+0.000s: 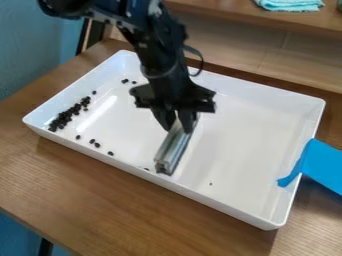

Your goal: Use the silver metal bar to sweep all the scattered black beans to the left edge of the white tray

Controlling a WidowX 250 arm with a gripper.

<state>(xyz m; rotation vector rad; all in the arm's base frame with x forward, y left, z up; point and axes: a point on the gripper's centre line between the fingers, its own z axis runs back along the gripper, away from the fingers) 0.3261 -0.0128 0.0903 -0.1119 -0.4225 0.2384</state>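
Note:
My black gripper [178,125] hangs over the middle of a white tray [254,107], shut on the upper end of a long grey metallic bar [173,150]. The bar slants down and to the left, its lower end at the tray floor near the front wall. Small black beans [65,117] are heaped along the tray's left side, and several more lie scattered toward the front wall and near the back left. One dark bean [146,169] is just left of the bar's lower end, and a tiny dark speck [211,184] lies to its right.
A blue strip or sheet [320,165] hangs over the tray's right wall, one end inside. The tray stands on a brown wooden table [100,200]. Behind it rises a wooden shelf [227,15] with a folded turquoise cloth [289,4] on top. A blue wall [30,45] stands at left.

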